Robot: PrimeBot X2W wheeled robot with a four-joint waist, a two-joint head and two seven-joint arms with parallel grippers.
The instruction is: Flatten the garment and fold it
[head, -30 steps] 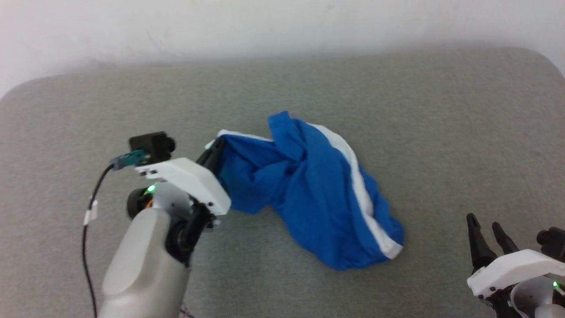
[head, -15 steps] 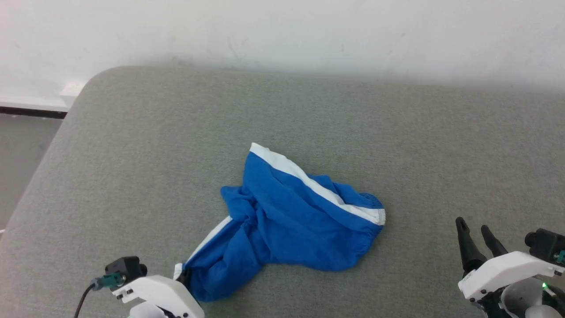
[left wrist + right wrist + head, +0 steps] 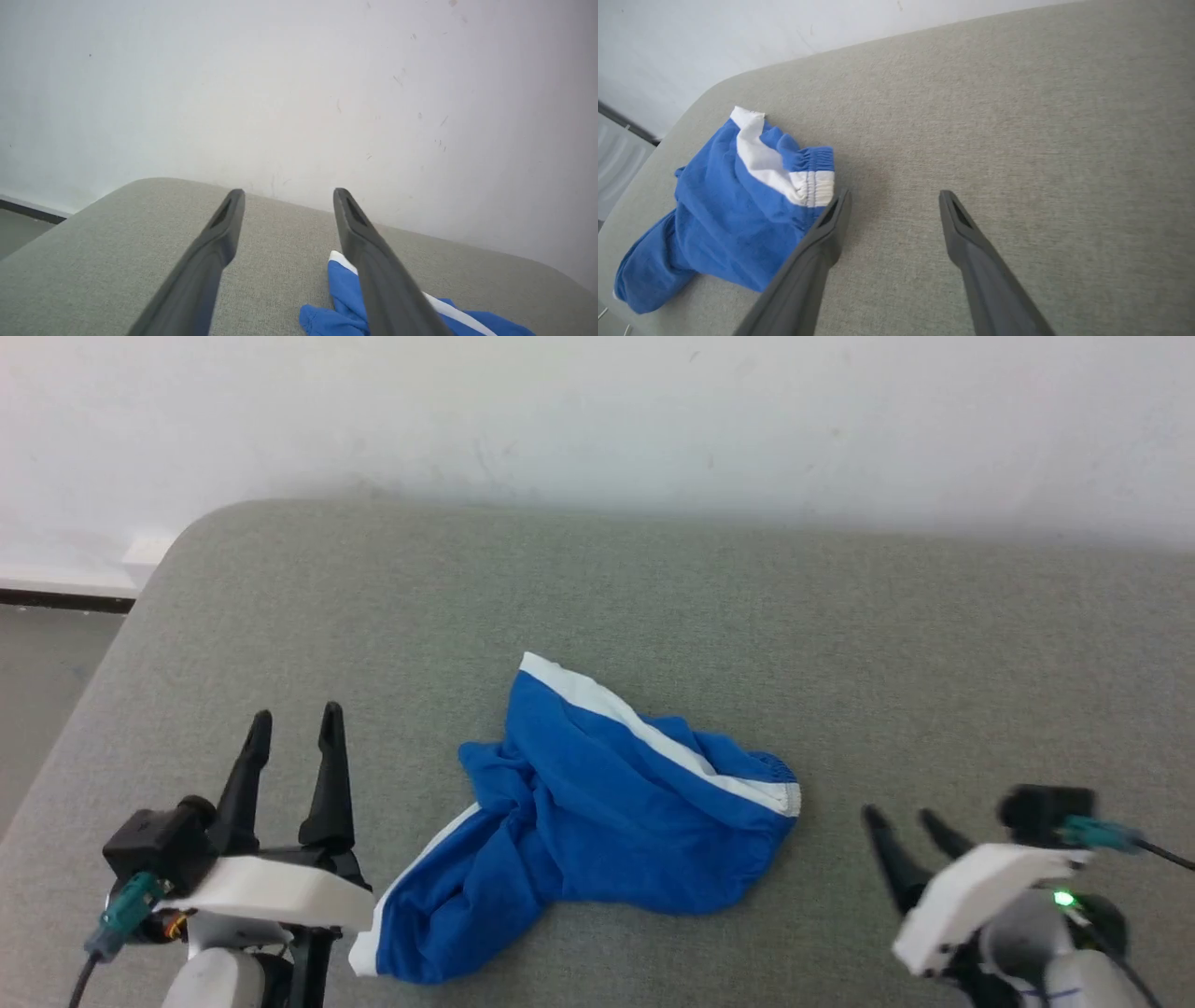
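**Shorts (image 3: pixel 607 803) lie loose between my pincers**

Head view: they lie crumpled on the grey pad (image 3: pixel 653 597). My left pincer (image 3: pixel 296 711) is just left of them and my right pincer (image 3: pixel 899 814) near their right, both spread and empty.

Left wrist view: the shorts (image 3: pixel 341 284) peek past one finger of the left pincer (image 3: pixel 289 191).

Right wrist view: their waistband (image 3: pixel 815 186) sits just beside one finger of the right pincer (image 3: pixel 895 192).

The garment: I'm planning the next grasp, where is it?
Head view: the garment lies crumpled on the grey surface between the left gripper and the right gripper.

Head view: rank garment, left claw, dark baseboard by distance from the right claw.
1. garment, just left of the right claw, centre.
2. left claw, past the garment, lower left.
3. dark baseboard, far upper left.
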